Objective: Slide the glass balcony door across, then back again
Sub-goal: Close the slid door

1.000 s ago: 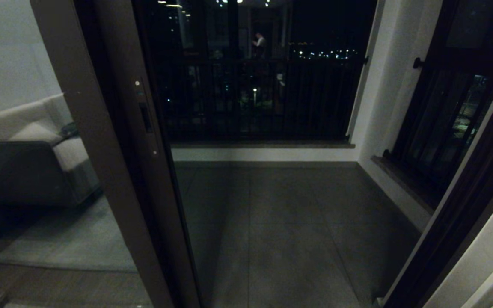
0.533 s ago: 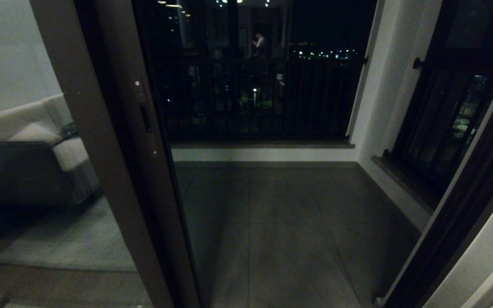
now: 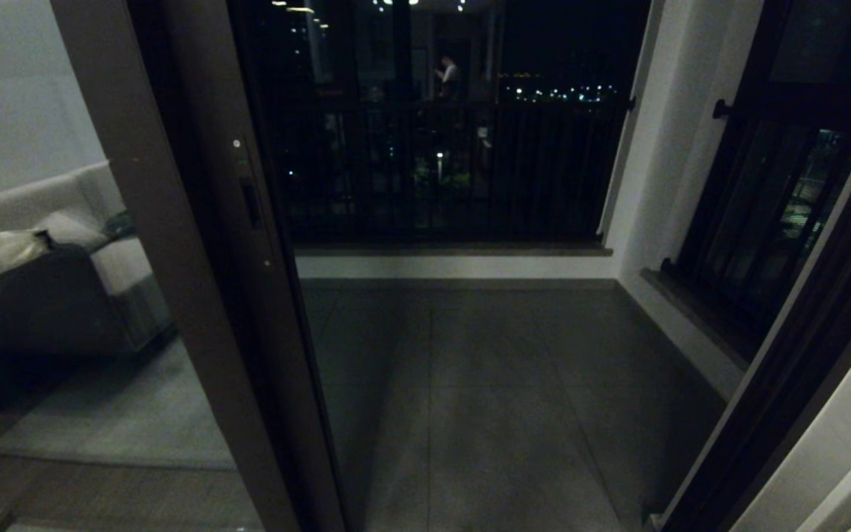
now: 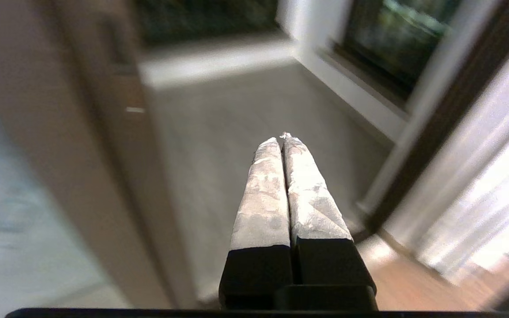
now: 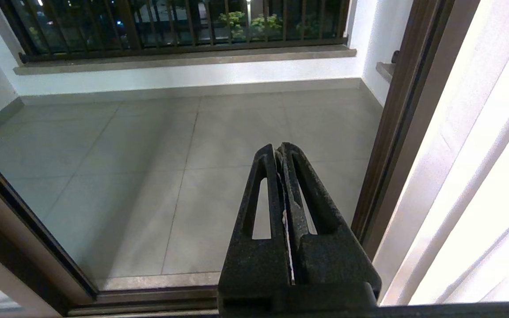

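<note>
The glass balcony door's dark brown stile [image 3: 196,244] stands at the left of the head view, slid aside, with its narrow pull slot [image 3: 250,203] facing the opening. The frosted top band is out of view. My left gripper's taped fingertips show at the far left edge of the head view. In the left wrist view my left gripper [image 4: 282,139] is shut on nothing, its taped fingers [image 4: 263,194] pressed together, and the door stile [image 4: 60,145] stands blurred beside them. My right gripper [image 5: 277,148] is shut and empty, held low over the threshold track [image 5: 148,300] and apart from the door.
The doorway opens onto a grey tiled balcony floor [image 3: 484,384]. A black railing and window [image 3: 440,170] close the far side. A second barred window [image 3: 773,214] is on the right wall. The dark door jamb [image 3: 802,355] and a pale curtain [image 5: 480,176] bound the right.
The door stile has not moved. My left gripper has risen into view at the far left of the head view.
</note>
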`<state>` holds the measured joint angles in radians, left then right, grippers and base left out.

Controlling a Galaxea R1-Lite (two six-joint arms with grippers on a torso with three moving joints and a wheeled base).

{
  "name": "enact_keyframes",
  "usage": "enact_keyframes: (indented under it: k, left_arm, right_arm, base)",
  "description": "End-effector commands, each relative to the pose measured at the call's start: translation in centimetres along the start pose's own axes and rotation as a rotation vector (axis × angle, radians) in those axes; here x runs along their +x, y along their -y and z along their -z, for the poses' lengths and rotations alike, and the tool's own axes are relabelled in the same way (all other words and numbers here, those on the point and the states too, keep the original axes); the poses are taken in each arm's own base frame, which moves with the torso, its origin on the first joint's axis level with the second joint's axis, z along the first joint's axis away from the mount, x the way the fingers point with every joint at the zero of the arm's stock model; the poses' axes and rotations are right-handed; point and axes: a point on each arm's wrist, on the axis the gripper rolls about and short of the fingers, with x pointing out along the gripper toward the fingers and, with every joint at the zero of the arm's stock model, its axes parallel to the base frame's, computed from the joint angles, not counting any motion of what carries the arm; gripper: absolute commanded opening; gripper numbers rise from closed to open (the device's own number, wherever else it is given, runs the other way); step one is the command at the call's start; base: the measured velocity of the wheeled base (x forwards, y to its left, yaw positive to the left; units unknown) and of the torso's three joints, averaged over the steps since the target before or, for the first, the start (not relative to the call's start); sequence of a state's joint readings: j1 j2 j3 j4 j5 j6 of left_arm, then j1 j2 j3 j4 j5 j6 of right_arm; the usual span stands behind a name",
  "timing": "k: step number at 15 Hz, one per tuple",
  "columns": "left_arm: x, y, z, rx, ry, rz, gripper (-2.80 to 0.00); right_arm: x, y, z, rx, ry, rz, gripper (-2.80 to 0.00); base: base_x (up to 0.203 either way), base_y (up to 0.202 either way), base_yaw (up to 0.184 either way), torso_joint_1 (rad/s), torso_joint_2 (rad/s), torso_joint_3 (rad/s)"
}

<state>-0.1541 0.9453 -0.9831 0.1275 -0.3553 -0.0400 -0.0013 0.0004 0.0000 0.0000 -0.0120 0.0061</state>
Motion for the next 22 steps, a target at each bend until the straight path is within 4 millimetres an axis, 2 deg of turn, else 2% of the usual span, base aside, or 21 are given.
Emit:
enact_keyframes:
  k: [1,4,7,9,12,15,20,22]
  left_arm:
    - [5.8,-1.3,-0.1,-0.052,-0.13,0.05,-2.8]
    - [10.7,-2.7,1.0,-0.077,-0.228,0.046,-2.8]
    - [15.0,-4.0,1.1,-0.047,-0.169,0.011,-2.8]
    - [17.0,-4.7,1.0,-0.04,-0.154,-0.017,-2.8]
    - [18.5,-5.2,-0.1,-0.028,-0.122,-0.061,-2.8]
    - [19.8,-5.7,-0.4,-0.022,-0.12,-0.105,-2.8]
    - [19.7,-6.2,-0.2,-0.031,-0.165,-0.168,-2.8]
    - [20.7,-6.6,-0.2,-0.025,-0.166,-0.243,-2.8]
  right_arm:
    - [0.0,0.0,0.0,0.0,0.0,0.001,-2.8]
    - [0.0,0.0,0.0,0.0,0.0,0.001,-2.8]
    - [0.0,0.0,0.0,0.0,0.0,0.001,-2.8]
    - [0.0,0.0,0.0,0.001,0.0,0.001,-2.8]
    - [0.0,0.0,0.0,0.0,0.0,0.001,-2.8]
    - [0.0,0.0,0.0,0.0,0.0,0.001,-2.8]
    - [0.0,0.0,0.0,0.0,0.002,0.001,-2.8]
    - [0.0,0.0,0.0,0.0,0.0,0.001,-2.8]
  base:
    - [0.0,0.0,0.0,0.0,0.0,0.0]
    - [0.0,0.0,0.0,0.0,0.0,0.0]
    - [0.0,0.0,0.0,0.0,0.0,0.0]
    - [0.0,0.0,0.0,0.0,0.0,0.0]
    - [0.0,0.0,0.0,0.0,0.0,0.0]
    - [0.0,0.0,0.0,0.0,0.0,0.0]
    - [0.0,0.0,0.0,0.0,0.0,0.0]
    - [0.0,0.0,0.0,0.0,0.0,0.0]
